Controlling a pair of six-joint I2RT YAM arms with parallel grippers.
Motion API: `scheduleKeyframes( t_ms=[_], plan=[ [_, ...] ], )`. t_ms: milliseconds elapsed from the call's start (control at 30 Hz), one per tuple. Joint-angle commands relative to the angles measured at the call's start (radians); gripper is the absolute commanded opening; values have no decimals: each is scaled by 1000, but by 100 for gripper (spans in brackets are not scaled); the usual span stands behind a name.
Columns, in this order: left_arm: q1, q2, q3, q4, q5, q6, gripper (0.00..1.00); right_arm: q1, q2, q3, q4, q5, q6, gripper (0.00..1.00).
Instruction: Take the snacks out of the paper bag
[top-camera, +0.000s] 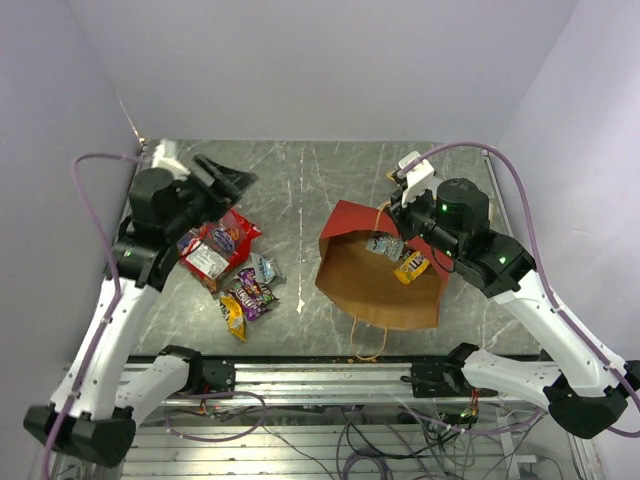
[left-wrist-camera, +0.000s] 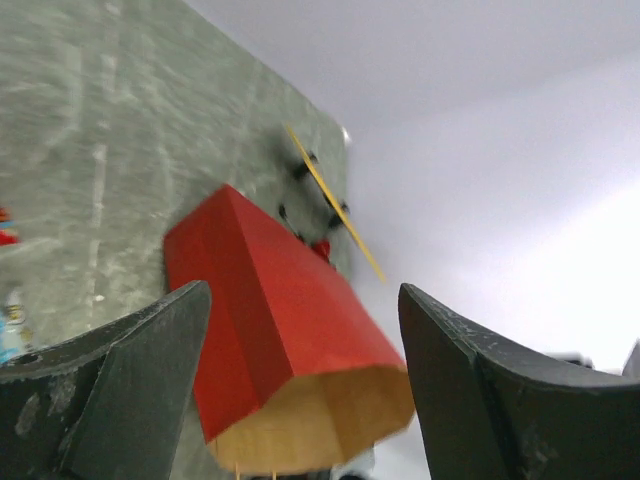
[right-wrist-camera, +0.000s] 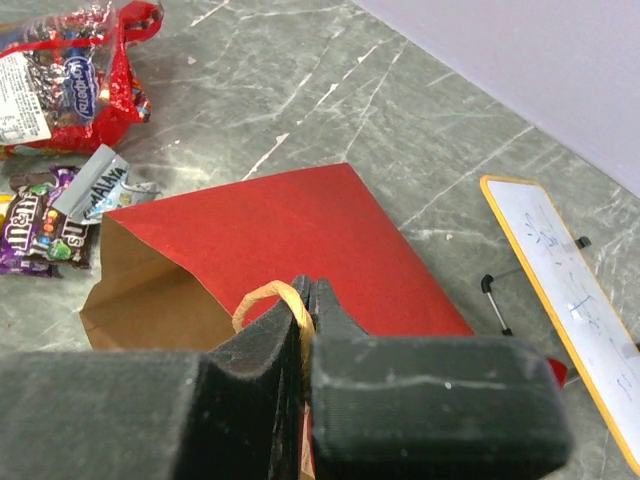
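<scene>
Left claw (top-camera: 228, 178) gapes wide and empty over the bench's (top-camera: 300, 180) far left. Right claw (right-wrist-camera: 305, 295) is pinched tight on the bag's (top-camera: 375, 285) loop handle (right-wrist-camera: 262, 297). The bag lies on its side, mid-bench. Left of it lie a red chip bag (top-camera: 215, 248), silver-blue packet (top-camera: 266, 268), purple packet (top-camera: 255, 292) and yellow packet (top-camera: 233, 318).

Item: left gripper (left-wrist-camera: 303, 330). Two dark, scuffed fingers (left-wrist-camera: 150, 370) in the near foreground, set wide apart, nothing between them.
Item: paper bag (left-wrist-camera: 260, 270). Lies on its side beyond the fingers; a creased red panel faces the camera, with a tan kraft face along its lower edge.
Item: table (left-wrist-camera: 100, 130). Grey-green, marbled.
Item: board (left-wrist-camera: 335, 205). Yellow-edged, seen edge-on, on the far side of the bag.
Item: packets. A red sliver (left-wrist-camera: 5, 232) and a blue-silver one (left-wrist-camera: 10, 320) at the left edge.
Item: wall (left-wrist-camera: 500, 150). Pale, on the right.
</scene>
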Motion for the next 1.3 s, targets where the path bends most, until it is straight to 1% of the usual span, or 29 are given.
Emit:
scheduleKeyframes(
  t_ms=[0, 100, 200, 300, 367, 467, 533, 633, 833, 900, 1000, 1100, 1167, 1200, 1267],
  plan=[
    [-240, 94, 105, 105, 45, 233, 86, 0, -14, 35, 15, -3, 3, 0],
    [-508, 136, 122, 97, -82, 315, 86, 1, -11, 37, 17, -2, -1, 0],
    [-720, 190, 119, 85, -208, 346, 85, 1, -8, 49, 10, 7, -6, 0],
    [-950, 251, 135, 98, -379, 404, 86, 2, -14, 55, 5, 14, -7, 0],
    [-1052, 305, 147, 105, -487, 440, 87, 1, -16, 54, 0, 16, -5, 0],
    [-1160, 362, 103, 197, -608, 515, 88, 0, -15, 55, -4, 15, -2, 0],
    [-1210, 383, 67, 270, -656, 581, 88, 1, -9, 65, -15, 13, 2, 0],
    [-1250, 403, 12, 357, -690, 661, 88, 1, 0, 80, -31, 10, 6, 0],
    [-1281, 451, -24, 412, -721, 743, 88, 0, 5, 100, -46, 12, 29, 0],
    [-1290, 469, -48, 458, -720, 782, 88, 1, 3, 96, -41, 21, 32, 0],
    [-1292, 512, -96, 549, -777, 831, 89, 0, 8, 98, -39, 32, 35, 0],
    [-1293, 571, -75, 581, -825, 889, 88, 0, 19, 112, -58, 33, 36, 0],
    [-1287, 625, -44, 600, -856, 914, 85, 0, 31, 124, -75, 33, 35, 0],
    [-1282, 658, -27, 604, -863, 919, 80, 0, 35, 130, -81, 35, 34, 0],
    [-1269, 707, -1, 629, -871, 931, 75, 0, 44, 147, -99, 37, 31, 0]
  ],
)
